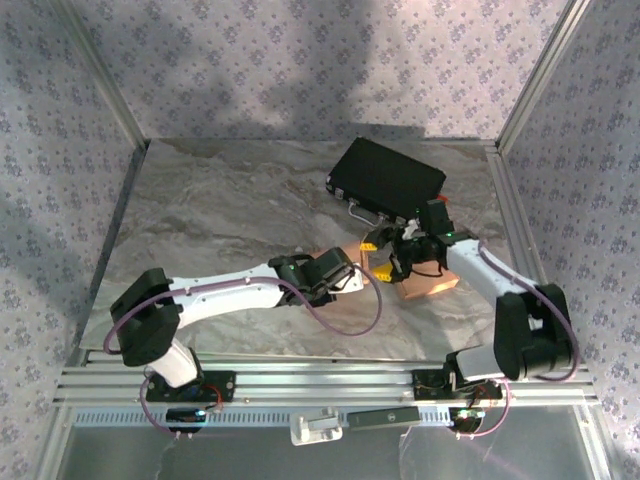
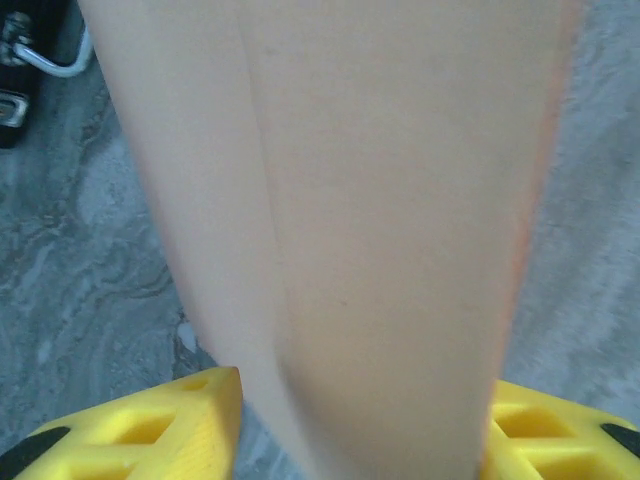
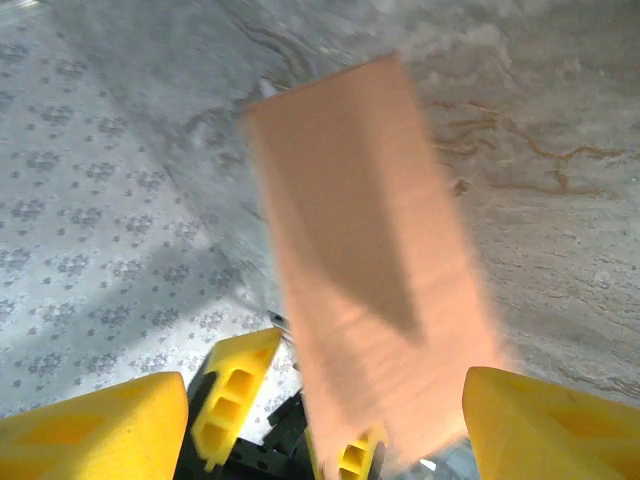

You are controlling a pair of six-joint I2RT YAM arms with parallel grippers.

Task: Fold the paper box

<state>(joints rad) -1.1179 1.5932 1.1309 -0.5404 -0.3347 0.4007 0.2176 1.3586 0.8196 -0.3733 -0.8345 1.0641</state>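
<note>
Top external view: the paper box is plain tan cardboard, unprinted, with a panel raised off the grey marbled table between the left gripper's fingers, just on the near side of the black case. It sits below the case's near edge and handle, close to the case without touching it. Its long axis runs roughly parallel to that near edge, left to right across the table. The right end shows as a bare tan corner, and the left end is hidden under the two wrists that meet over it.

Left wrist view: a broad, smooth panel of the box rises up the middle with one faint lengthwise crease, its long axis pointing away from the camera. The case handle sits off its upper left corner. The left gripper has a yellow finger against each side of the panel. Whether they actually press it, I cannot tell.

Right wrist view: the panel is blurred and leans away toward the upper left. The right gripper has its fingers spread wide, and the left one is right at the near end of the cardboard.
</note>
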